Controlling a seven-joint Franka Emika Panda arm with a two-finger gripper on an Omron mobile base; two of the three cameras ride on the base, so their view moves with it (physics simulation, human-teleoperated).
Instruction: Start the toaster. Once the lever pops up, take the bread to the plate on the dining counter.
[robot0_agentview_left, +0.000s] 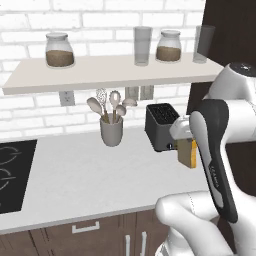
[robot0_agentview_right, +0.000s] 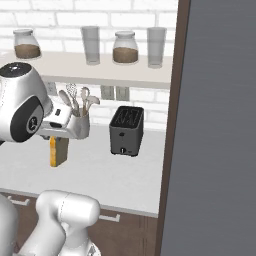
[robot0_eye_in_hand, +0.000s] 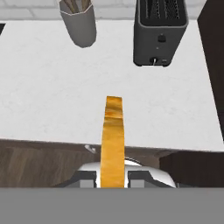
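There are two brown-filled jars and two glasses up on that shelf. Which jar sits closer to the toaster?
The jar standing between the two empty glasses, roughly above the toaster. The other jar stands alone toward the shelf's far end, on the hob side.

A grey cup of wooden utensils (robot0_agentview_left: 111, 129) stands on the pale speckled worktop (robot0_agentview_left: 80, 175) — a black hob (robot0_agentview_left: 12, 172) at its left end. Above, a white shelf (robot0_agentview_left: 100, 75) carries two lidded glass jars of brown grains (robot0_agentview_left: 59, 50) and two empty tumblers (robot0_agentview_left: 142, 46).
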